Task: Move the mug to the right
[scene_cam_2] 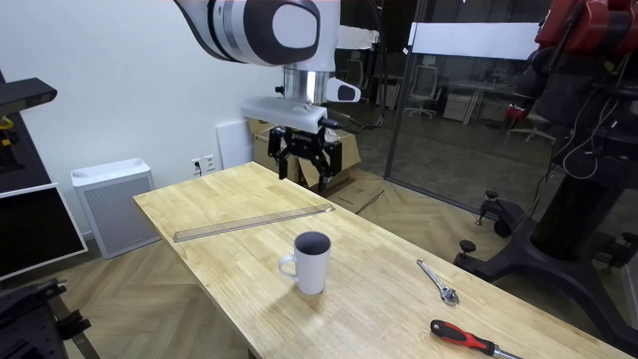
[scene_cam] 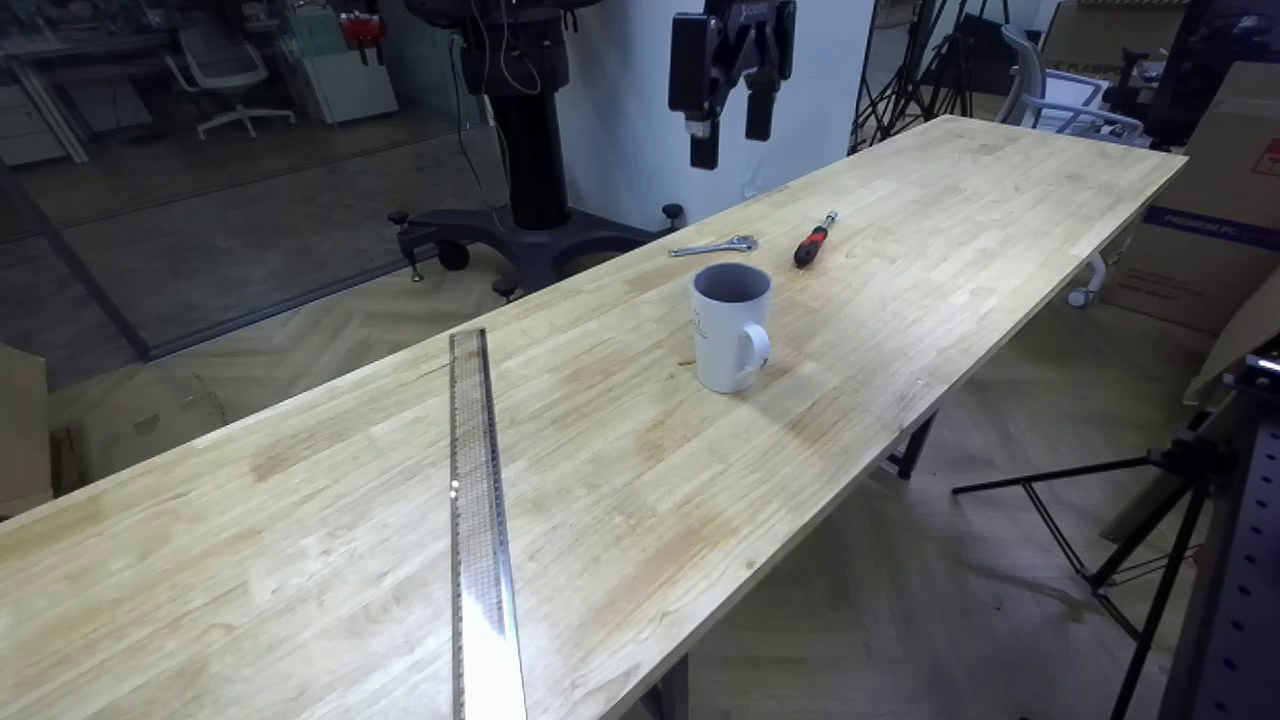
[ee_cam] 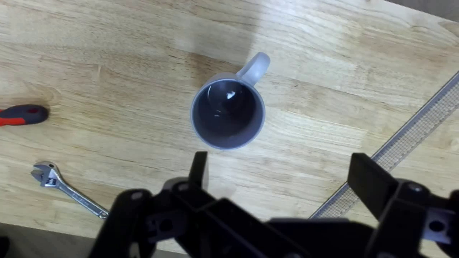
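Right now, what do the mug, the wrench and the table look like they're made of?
The mug: probably glazed ceramic; glints show inside it in the wrist view.
The wrench: metal, likely plated steel, from its silvery shine.
The table: wood on top, smooth, maybe varnished; grain and joined strips show.

Your wrist view's left edge cuts off the red tool (ee_cam: 23, 115), leaving you part of its handle; in an exterior view, the bottom edge crops the red tool (scene_cam_2: 463, 339) at its shaft. Your gripper (ee_cam: 279, 154), itself cropped below, hides part of the ruler (ee_cam: 417, 129), which also runs out past the right edge. You can't read the ruler's scale or, in an exterior view, the tiny print on the mug (scene_cam: 728, 328). The top edge crops your arm (scene_cam_2: 279, 32) in an exterior view.
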You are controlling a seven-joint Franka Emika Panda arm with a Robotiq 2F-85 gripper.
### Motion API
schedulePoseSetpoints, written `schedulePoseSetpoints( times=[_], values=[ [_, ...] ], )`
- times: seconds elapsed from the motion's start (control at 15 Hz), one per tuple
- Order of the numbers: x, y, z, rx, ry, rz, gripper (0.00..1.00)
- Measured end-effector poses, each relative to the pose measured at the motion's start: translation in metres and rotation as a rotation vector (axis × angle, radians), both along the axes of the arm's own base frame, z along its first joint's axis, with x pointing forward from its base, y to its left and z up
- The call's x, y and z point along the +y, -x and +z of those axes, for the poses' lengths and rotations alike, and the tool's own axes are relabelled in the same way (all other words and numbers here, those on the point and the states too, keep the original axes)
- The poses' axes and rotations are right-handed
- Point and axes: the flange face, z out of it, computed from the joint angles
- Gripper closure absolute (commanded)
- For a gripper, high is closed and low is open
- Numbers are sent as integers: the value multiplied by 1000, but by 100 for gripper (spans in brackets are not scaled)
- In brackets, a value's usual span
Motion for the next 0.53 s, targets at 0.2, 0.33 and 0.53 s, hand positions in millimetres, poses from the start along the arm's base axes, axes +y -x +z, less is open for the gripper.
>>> schedulePoseSetpoints(
  times=[0.2,0.33,0.53],
  values=[
    [8,-9,-15,19,-12,18,0],
    [11,-11,-25,31,-14,25,0],
    [9,-15,-37,20,10,29,0]
  ],
)
